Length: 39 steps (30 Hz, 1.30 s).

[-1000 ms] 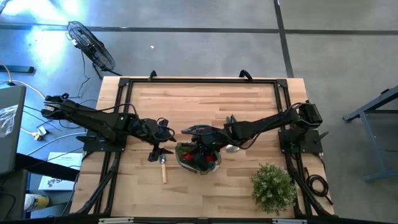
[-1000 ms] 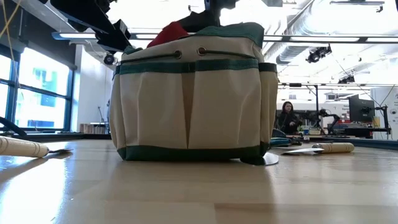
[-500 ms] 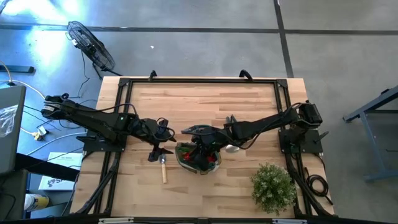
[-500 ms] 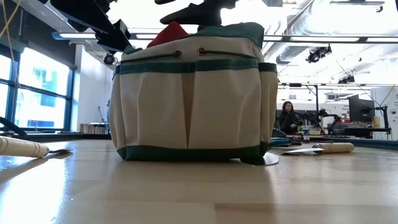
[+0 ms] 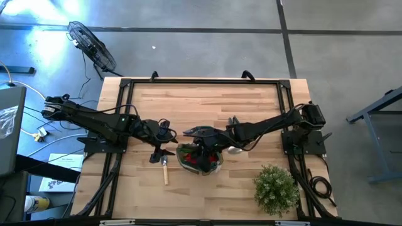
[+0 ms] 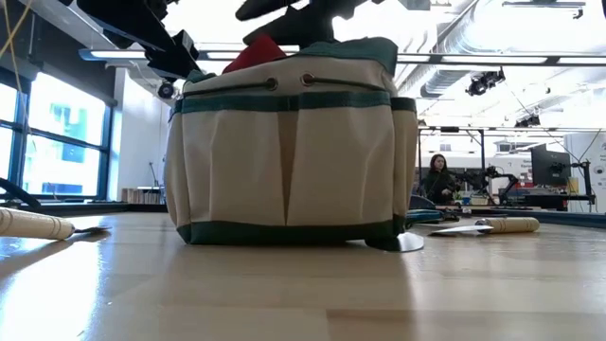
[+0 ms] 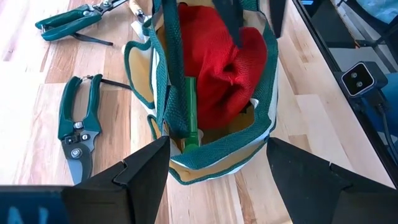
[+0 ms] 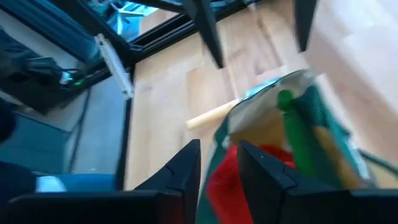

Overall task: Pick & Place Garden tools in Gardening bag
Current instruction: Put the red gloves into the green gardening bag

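Note:
The gardening bag point(image 6: 284, 161) stands upright on its base mid-table, cream with green trim. Inside it are a red glove point(image 7: 217, 68) and a green-handled tool point(image 7: 188, 112). My right gripper point(image 8: 219, 165) hangs over the bag's mouth point(image 6: 279, 24), part open above the glove. My left gripper point(image 7: 217, 142) is open just left of the bag, level with its rim point(image 7: 205, 167), touching nothing. Two green-handled pruning shears point(image 7: 74, 121) point(image 7: 71, 18) lie flat on the table past the bag. One wooden-handled trowel point(image 5: 165, 172) lies left of the bag, and another point(image 6: 497, 225) lies right of it. My right gripper has nothing between its two fingers point(image 7: 235, 28), which slant down from the table's right side. The glove lies in the bag.
A bushy potted plant point(image 5: 276, 187) stands at the table's near right corner. Bare wood lies along the far half of the table point(image 5: 201, 100) and in front of the bag. A black frame rail runs round the far and side edges.
My right gripper has rolled about its own pointing line above the bag's mouth, so in the low view one finger now reaches further left. The red glove's peak has shifted slightly left and lower. The bag's top edge has moved a little.

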Motion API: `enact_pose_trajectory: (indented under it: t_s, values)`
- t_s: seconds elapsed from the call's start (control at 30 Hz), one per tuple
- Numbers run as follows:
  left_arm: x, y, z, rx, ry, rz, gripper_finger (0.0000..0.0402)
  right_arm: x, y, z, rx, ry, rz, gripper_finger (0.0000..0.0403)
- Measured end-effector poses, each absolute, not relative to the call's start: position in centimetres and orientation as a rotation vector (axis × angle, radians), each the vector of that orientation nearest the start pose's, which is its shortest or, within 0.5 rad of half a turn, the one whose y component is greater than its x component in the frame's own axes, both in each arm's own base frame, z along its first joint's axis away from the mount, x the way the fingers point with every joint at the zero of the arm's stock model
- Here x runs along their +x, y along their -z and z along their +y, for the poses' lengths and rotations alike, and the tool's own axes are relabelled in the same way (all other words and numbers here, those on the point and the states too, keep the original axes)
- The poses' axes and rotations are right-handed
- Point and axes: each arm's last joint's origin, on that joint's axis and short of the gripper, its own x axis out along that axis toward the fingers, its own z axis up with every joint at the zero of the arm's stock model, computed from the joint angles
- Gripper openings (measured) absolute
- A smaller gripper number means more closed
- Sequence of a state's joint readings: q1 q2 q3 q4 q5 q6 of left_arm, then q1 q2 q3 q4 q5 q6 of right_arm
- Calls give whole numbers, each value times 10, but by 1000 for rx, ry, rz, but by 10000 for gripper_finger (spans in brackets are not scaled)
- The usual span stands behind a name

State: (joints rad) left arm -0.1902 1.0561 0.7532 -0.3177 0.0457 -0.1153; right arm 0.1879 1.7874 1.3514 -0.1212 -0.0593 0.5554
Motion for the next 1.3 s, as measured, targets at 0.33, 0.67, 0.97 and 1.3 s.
enact_pose_trajectory:
  t_s: [0.33, 0.67, 0.97, 1.3]
  values:
    - [215, -260, -43, -77, 186, 656, 260, 398, -260, 76, 426, -60, 606, 86]
    - [215, -259, -43, -77, 186, 658, 260, 394, -253, 72, 327, 63, 664, 86]
    - [215, -259, -43, -76, 185, 658, 260, 394, -253, 74, 347, 4, 670, 49]
    - [215, -259, -43, -76, 182, 658, 260, 394, -257, 77, 307, -37, 642, 4]
